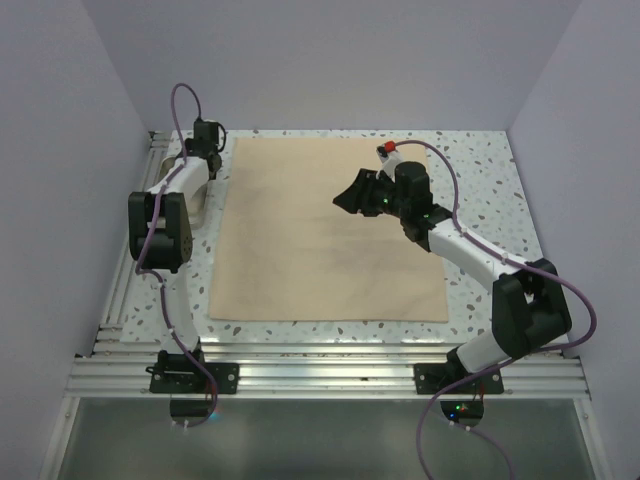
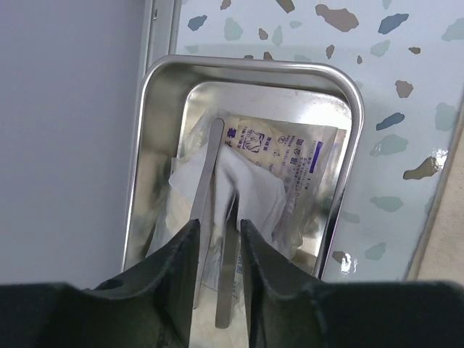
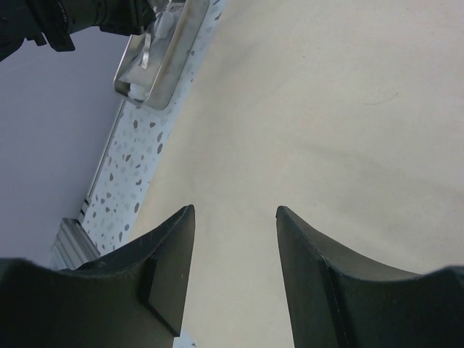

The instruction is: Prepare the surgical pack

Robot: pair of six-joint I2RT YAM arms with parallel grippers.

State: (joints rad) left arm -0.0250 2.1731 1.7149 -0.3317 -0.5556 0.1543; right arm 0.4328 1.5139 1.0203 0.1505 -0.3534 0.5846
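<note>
The tan cloth wrap (image 1: 330,235) of the surgical pack lies flat and unfolded across the middle of the table. At the far left stands a small steel tray (image 2: 156,80) holding white packets (image 2: 279,148) and steel tweezers (image 2: 206,174). My left gripper (image 2: 217,223) hangs low over the tray's far half. Its jaws stand a little apart, and one tweezer leg lies between them without being pinched. My right gripper (image 3: 234,209) hovers open above the cloth (image 3: 326,109) with nothing between its fingers. In the top view the left arm hides most of the tray (image 1: 203,208).
The table is speckled white (image 2: 391,94), and grey walls close it in on three sides. An aluminium rail (image 1: 320,375) runs along the near edge. The tray (image 3: 177,54) sits close to the cloth's far-left edge.
</note>
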